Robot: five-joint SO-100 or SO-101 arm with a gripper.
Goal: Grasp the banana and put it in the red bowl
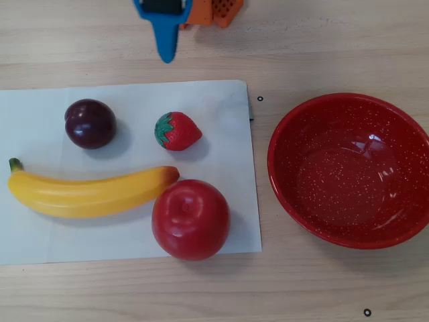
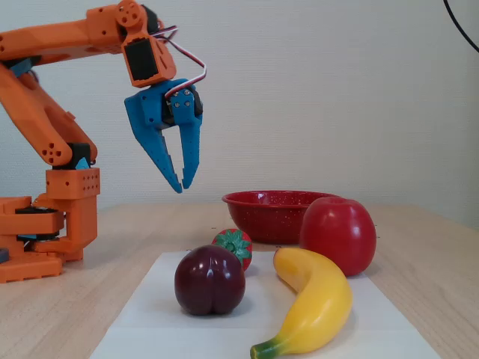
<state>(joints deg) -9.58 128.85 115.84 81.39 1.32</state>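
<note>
Overhead view | long curved glossy yellow plastic banana (image 1: 90, 192) on white paper sheet (image 1: 221, 114), 9 o'clock of speckled glossy round red bowl (image 1: 348, 169) | blue tapered gripper (image 2: 182, 185) aloft, tips nearly pressed together, empty

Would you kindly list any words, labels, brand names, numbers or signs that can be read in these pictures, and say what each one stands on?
None: no readable text in either view.
The banana, red bowl, gripper and white paper sheet carry no print.
</note>
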